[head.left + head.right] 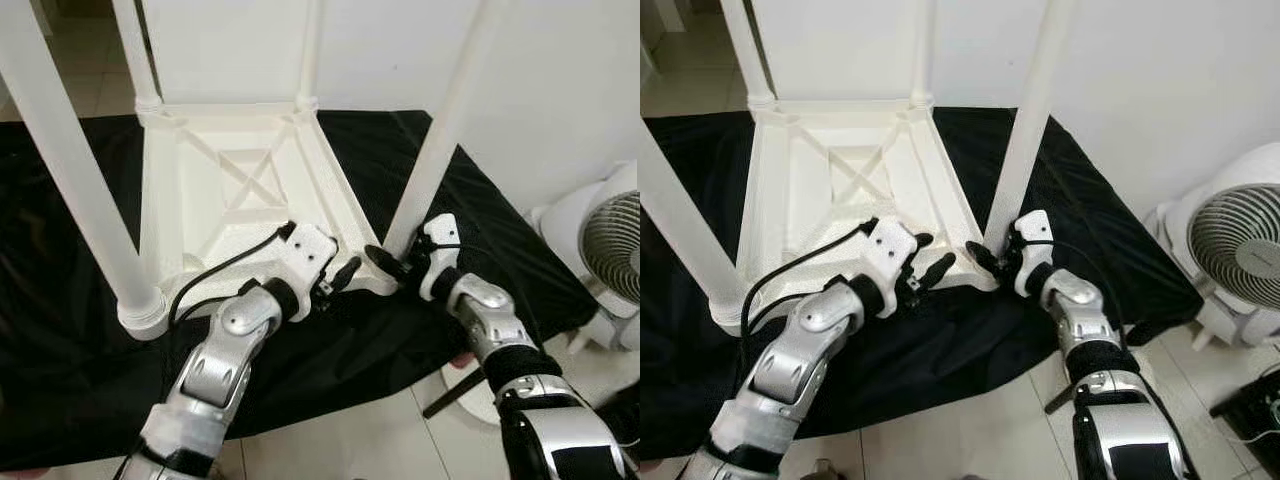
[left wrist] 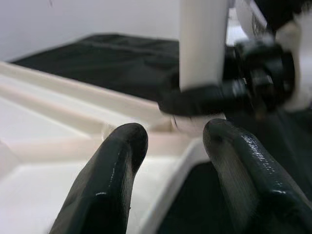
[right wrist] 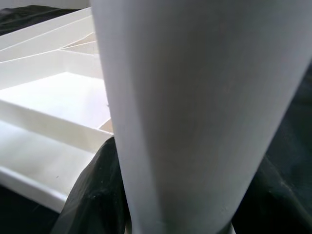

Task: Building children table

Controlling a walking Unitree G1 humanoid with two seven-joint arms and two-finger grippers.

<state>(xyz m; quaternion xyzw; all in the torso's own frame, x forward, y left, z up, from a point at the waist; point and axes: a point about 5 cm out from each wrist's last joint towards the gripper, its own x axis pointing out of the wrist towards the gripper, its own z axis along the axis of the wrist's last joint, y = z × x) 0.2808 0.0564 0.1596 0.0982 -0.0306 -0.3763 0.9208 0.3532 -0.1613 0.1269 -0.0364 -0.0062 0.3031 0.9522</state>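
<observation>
The right gripper (image 1: 388, 264) is clamped around the table leg (image 1: 440, 150) base, at 3 o'clock of the left gripper (image 1: 343, 274), whose fingers are spread over the inverted tabletop (image 1: 240, 190) rim.

Two black fingers (image 2: 109, 180) of the left claw (image 2: 175, 141) rise from the bottom of the frame, spread apart. Between them lies the white tabletop rim (image 2: 170, 161). Above, a white leg (image 2: 202, 44) stands upright, with the right claw (image 2: 214, 97) clamped around its base. Black cloth (image 2: 112, 56) fills the upper left background.
</observation>
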